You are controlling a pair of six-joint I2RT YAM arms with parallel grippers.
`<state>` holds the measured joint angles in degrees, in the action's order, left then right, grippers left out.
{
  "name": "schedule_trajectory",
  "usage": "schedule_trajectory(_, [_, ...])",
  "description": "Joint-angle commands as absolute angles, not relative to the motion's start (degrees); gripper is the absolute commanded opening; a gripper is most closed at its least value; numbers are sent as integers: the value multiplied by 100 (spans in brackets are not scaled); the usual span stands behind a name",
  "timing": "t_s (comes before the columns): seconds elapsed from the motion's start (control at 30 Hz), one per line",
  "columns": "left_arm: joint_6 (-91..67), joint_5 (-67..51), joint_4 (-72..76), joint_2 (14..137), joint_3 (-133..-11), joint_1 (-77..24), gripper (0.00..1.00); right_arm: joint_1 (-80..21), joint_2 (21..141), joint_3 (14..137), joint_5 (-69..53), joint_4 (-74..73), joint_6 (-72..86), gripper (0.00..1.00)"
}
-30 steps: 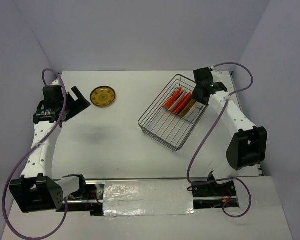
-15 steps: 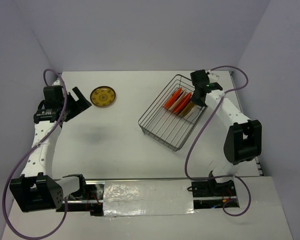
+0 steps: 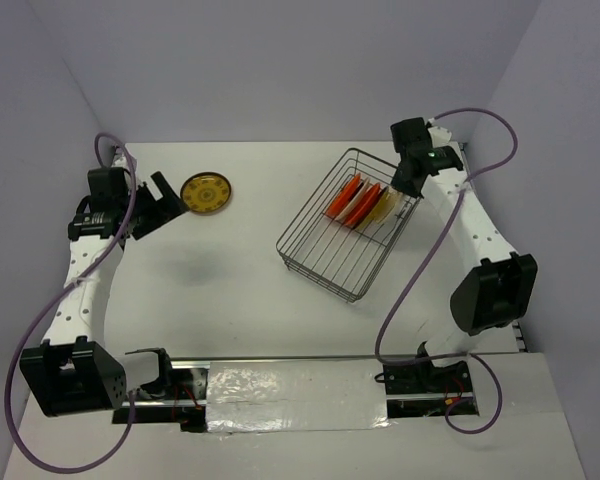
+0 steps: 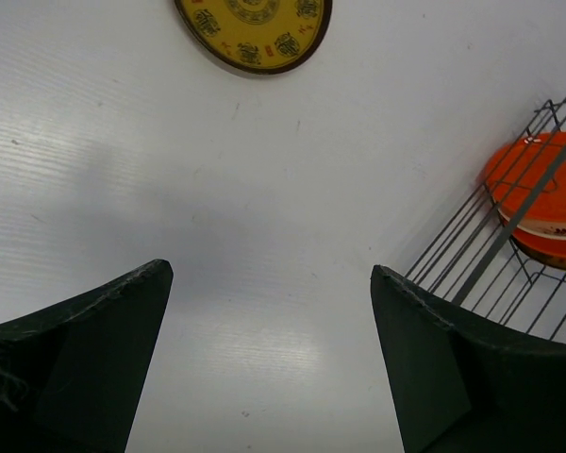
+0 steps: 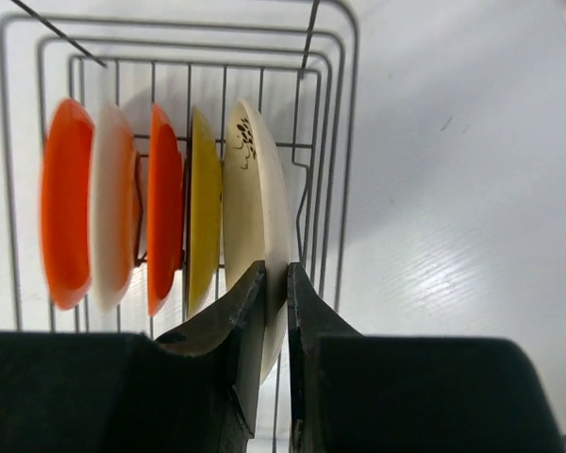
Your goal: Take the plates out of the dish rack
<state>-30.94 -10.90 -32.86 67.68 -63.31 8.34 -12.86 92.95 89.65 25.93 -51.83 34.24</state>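
The dish rack point(image 3: 320, 262), a dark wire basket, sits right of centre. Several plates stand on edge in it: orange point(image 5: 66, 203), white point(image 5: 113, 212), orange point(image 5: 163, 208), yellow point(image 5: 203, 208), and nearest the end wall a cream plate with a dark blotch point(image 5: 255, 179). My right gripper point(image 5: 275, 283) reaches into the rack's far right end point(image 3: 398, 192) and is shut on the cream plate's rim. A yellow-brown ring-patterned plate point(image 3: 206, 192) lies flat on the table at the left. Beside it my left gripper point(image 3: 170, 196) is open and holds nothing point(image 4: 272, 278).
The rack's wire end wall point(image 5: 344, 142) stands just right of the held plate. In the left wrist view the rack's corner point(image 4: 509, 250) and an orange plate point(image 4: 538, 179) show at the right. The enclosure walls rise behind and on both sides.
My right gripper has closed onto the cream plate's rim, and the right arm has shifted slightly at the rack's end. The left arm has nudged a little; its jaws stay open.
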Motion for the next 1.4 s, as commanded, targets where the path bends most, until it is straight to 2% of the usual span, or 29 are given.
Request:
schedule_trajectory(0.0, [-2848, -1704, -3173, 6881, -6749, 817, 100, -1310, 8693, 9798, 2698, -5334, 3402, 9])
schedule_trajectory(0.03, [-2830, -1914, -3147, 6934, -6802, 817, 99, -1327, 8658, 9869, 2698, -5405, 3367, 8])
schedule_trajectory(0.17, [-3048, -4178, -2376, 7294, -6961, 608, 100, -1853, 8429, 10063, 3074, -5502, 2805, 4])
schedule_trajectory(0.2, [-3198, -4732, -2042, 7382, -7004, 485, 99, -2237, 8394, 10150, 3320, -5554, 2752, 3])
schedule_trajectory(0.27, [-3340, -4467, -1882, 7497, -7233, 28, 100, -2565, 8516, 10361, 3908, -5975, 2768, 0])
schedule_trajectory(0.33, [-3540, -4447, -1601, 7593, -7382, -638, 100, -2978, 8569, 10634, 3842, -5969, 2603, 0])
schedule_trajectory(0.43, [-3761, -4273, -1327, 7830, -7689, -1280, 99, -3418, 8421, 10583, 3141, -5462, 2251, 0])
schedule_trajectory(0.47, [-3762, -4028, -1362, 7892, -7769, -1388, 99, -3489, 8298, 10243, 2215, -5084, 2076, 0])
schedule_trajectory(0.57, [-3919, -3859, -1336, 8121, -7901, -1591, 99, -3559, 7692, 9231, 465, -3598, 1907, 0])
schedule_trajectory(0.63, [-3964, -3648, -1388, 8244, -7928, -1608, 98, -3542, 7376, 8844, -103, -2826, 2065, 0])
schedule_trajectory(0.67, [-3938, -3552, -1467, 8314, -7936, -1617, 88, -3542, 7304, 8616, -523, -2639, 2161, 0])
schedule_trajectory(0.73, [-3824, -3288, -1721, 8384, -7954, -1626, 75, -3542, 7208, 8386, -825, -2218, 2276, 0])
schedule_trajectory(0.77, [-3788, -3183, -1827, 8437, -7972, -1626, 54, -3542, 7190, 8324, -983, -2084, 2416, 0])
schedule_trajectory(0.8, [-3710, -3077, -1950, 8455, -7954, -1626, 43, -3542, 7189, 8280, -1054, -1892, 2469, 0])
schedule_trajectory(0.83, [-3674, -2998, -2012, 8472, -7937, -1626, 39, -3542, 7207, 8244, -1098, -1829, 2513, 0])
schedule_trajectory(0.93, [-3472, -2611, -2433, 8508, -7954, -1626, 40, -3542, 7356, 8270, -1055, -1758, 2663, 0])
schedule_trajectory(0.97, [-3411, -2636, -2382, 8456, -7902, -1617, 22, -3542, 7400, 8279, -1063, -1723, 2689, 0])
schedule_trajectory(1.0, [-3401, -2506, -2347, 8429, -7806, -1608, 8, -3542, 7514, 8314, -1046, -1723, 2707, 0])
schedule_trajectory(1.03, [-3401, -2296, -2442, 8377, -7779, -1608, 0, -3542, 7584, 8358, -950, -1801, 2724, 4])
schedule_trajectory(1.07, [-3419, -2024, -2496, 8332, -7726, -1591, 0, -3516, 7655, 8419, -767, -1932, 2759, 24])
schedule_trajectory(1.17, [-3865, -1258, -2488, 7947, -7061, -1137, 0, -3350, 7866, 8508, -28, -2460, 2926, 70])
schedule_trajectory(1.27, [-4278, -925, -2277, 7543, -6340, -522, 0, -3139, 8033, 8578, 675, -3075, 3137, 81])
schedule_trajectory(1.37, [-4630, -565, -2145, 7182, -5698, -20, 0, -2954, 8103, 8543, 1141, -3549, 3173, 83])
